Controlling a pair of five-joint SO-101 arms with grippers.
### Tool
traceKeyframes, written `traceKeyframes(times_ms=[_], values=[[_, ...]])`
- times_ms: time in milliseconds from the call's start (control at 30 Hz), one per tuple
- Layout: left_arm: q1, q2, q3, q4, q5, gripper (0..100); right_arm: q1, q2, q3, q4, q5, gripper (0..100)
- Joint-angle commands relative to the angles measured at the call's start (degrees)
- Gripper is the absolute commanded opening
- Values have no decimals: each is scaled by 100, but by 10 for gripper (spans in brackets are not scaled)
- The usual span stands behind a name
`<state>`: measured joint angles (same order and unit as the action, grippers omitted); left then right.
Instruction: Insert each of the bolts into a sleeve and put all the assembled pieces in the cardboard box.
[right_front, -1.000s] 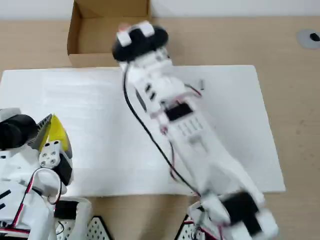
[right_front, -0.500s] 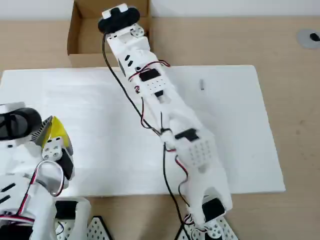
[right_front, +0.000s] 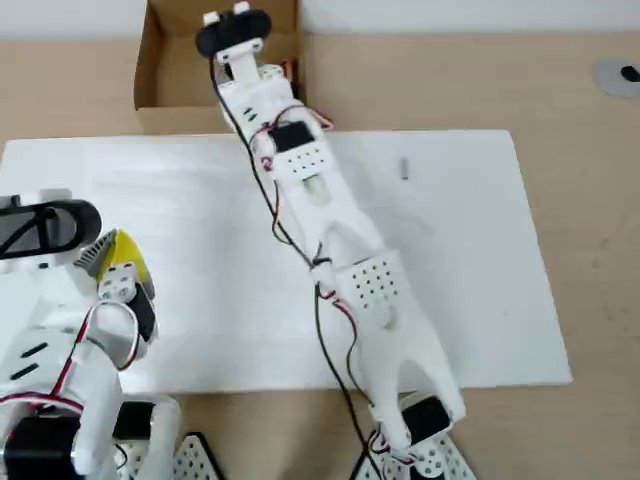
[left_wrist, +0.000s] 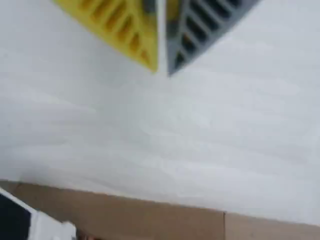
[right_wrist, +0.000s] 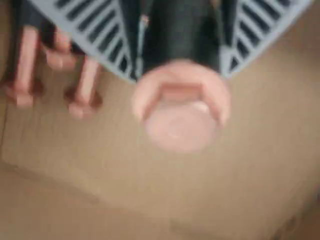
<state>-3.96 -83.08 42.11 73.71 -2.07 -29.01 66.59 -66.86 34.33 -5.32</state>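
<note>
Three already boxed: pink bolt pieces (right_wrist: 82, 92) lie on the brown cardboard box (right_wrist: 225, 190) floor.
Right end effector (right_wrist: 179, 70): grips pink-headed bolt in dark sleeve (right_wrist: 177, 115), axis pointing down at that floor.
Left end effector (left_wrist: 161, 62): closed, empty, well apart.

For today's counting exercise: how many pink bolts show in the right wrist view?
4. One bolt sits in the sleeve held by the right gripper; three lie close together on the cardboard box floor. More may hide behind it.
</note>
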Motion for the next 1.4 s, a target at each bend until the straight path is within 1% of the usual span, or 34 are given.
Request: traceKeyframes(times_ms=[0,133,200,433,533,600,700,833,900,967,1100,1300,1333,1367], values=[[-18,66,62,-316,44,7,-22,-31,-945,695,387,9],[-18,66,62,-404,44,7,-22,127,-1138,721,580,14],[-18,66,44,-396,44,9,-13,154,-1156,721,563,62],[-18,66,44,-378,26,10,-22,198,-1147,721,545,405],[-18,66,53,-360,18,10,-22,180,-1147,747,545,496],[-18,66,62,-360,18,10,-22,171,-1156,756,545,513],[-18,66,70,-360,18,11,4,163,-1244,756,545,512],[-35,66,79,-352,18,11,207,163,-1895,993,545,512],[-53,66,88,-352,18,10,303,163,-2527,1547,545,512],[-44,75,97,-352,18,9,374,136,-2941,2435,545,512],[-26,75,158,-352,18,6,470,-602,-2879,4413,545,512],[-18,75,580,-343,9,6,787,-1727,-2870,6681,545,512],[-18,66,712,-343,9,6,840,-1859,-2835,6866,545,512],[-18,66,826,-343,9,6,927,-1982,-2844,6813,536,512]])
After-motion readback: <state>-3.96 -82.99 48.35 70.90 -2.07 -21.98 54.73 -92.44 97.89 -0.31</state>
